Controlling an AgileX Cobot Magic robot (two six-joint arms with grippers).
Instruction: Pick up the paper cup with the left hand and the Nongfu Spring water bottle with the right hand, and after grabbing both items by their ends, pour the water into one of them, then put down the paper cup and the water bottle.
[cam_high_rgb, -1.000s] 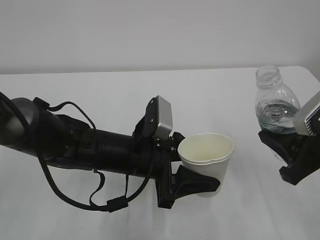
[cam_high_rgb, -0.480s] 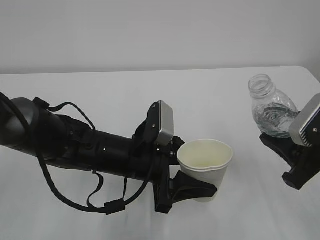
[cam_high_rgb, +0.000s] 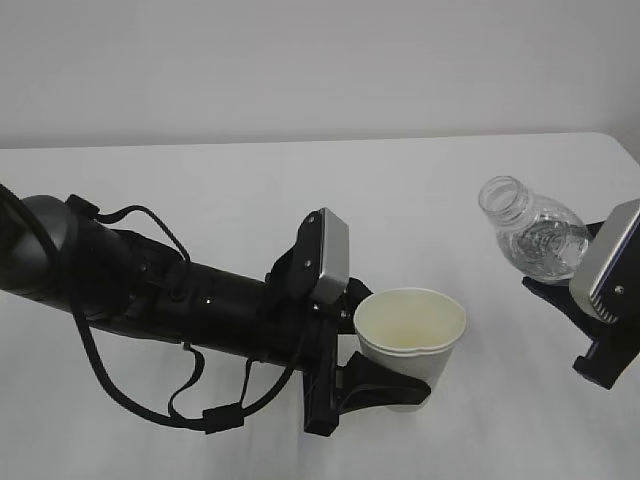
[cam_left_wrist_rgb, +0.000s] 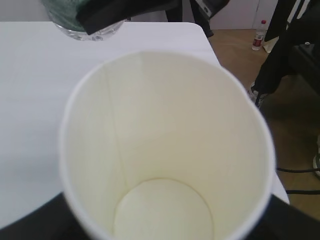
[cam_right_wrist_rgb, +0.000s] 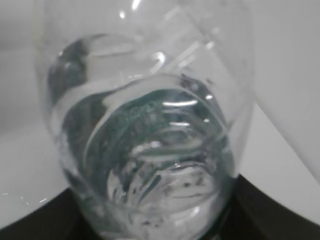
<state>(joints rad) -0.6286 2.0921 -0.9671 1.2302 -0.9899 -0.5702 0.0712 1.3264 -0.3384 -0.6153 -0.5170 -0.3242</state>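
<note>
From the outside camera the left hand (cam_high_rgb: 385, 385) has its black fingers clamped round the lower half of the paper cup (cam_high_rgb: 410, 340), held upright near the tabletop's (cam_high_rgb: 200, 190) front edge, while over by the right edge the right hand (cam_high_rgb: 565, 300) grips the Nongfu Spring water bottle (cam_high_rgb: 530, 238), open neck tipped left toward the cup. Left wrist cam stares straight down into the cup (cam_left_wrist_rgb: 165, 150), dry and cream inside, with the bottle's base (cam_left_wrist_rgb: 82, 22) poking in at the top. Right wrist cam is basically all bottle (cam_right_wrist_rgb: 145, 130), the water (cam_right_wrist_rgb: 155, 170) pooled low between the dark jaws.
</note>
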